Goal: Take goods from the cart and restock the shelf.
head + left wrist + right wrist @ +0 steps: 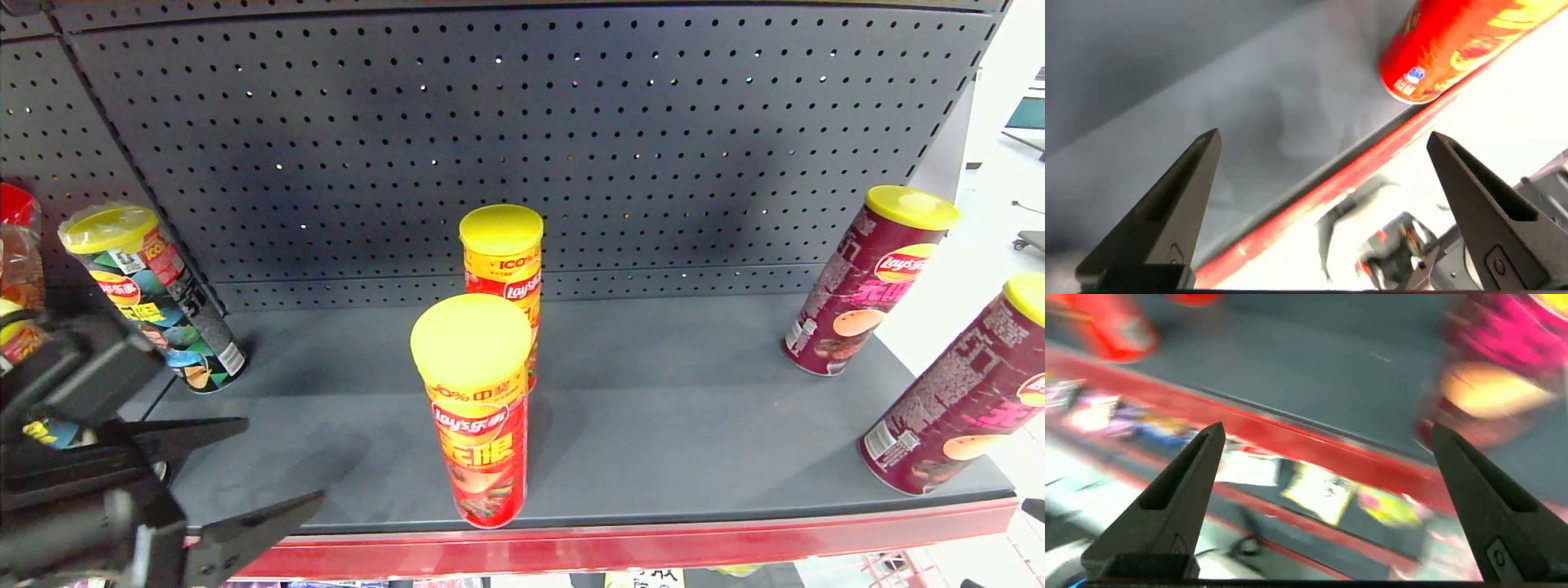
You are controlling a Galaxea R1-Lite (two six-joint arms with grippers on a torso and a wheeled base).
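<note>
The left claw [282, 461] hangs wide open and empty over the red front lip of the shelf [669, 457]. Nearest to it, just to its right and a little farther in, stands the front red chip can [480, 425], a tall upright tube in red with yellow print and a flat yellow lid. A second red chip can [502, 261] of the same look stands directly behind the first. Beyond the left claw, toward the pegboard back [490, 122], stands a multicoloured chip can [159, 302] with a clear-wrapped yellow lid. Well apart to the claw's right are the nearer maroon can [955, 400], at the shelf's front corner, and the farther maroon can [865, 286] behind it. That makes six cans, with one partly hidden behind the left claw: two red, two maroon, two multicoloured. The right claw [1327, 437] is also spread open with nothing in it, over the red lip, and a blurred maroon can lies just beyond it.
</note>
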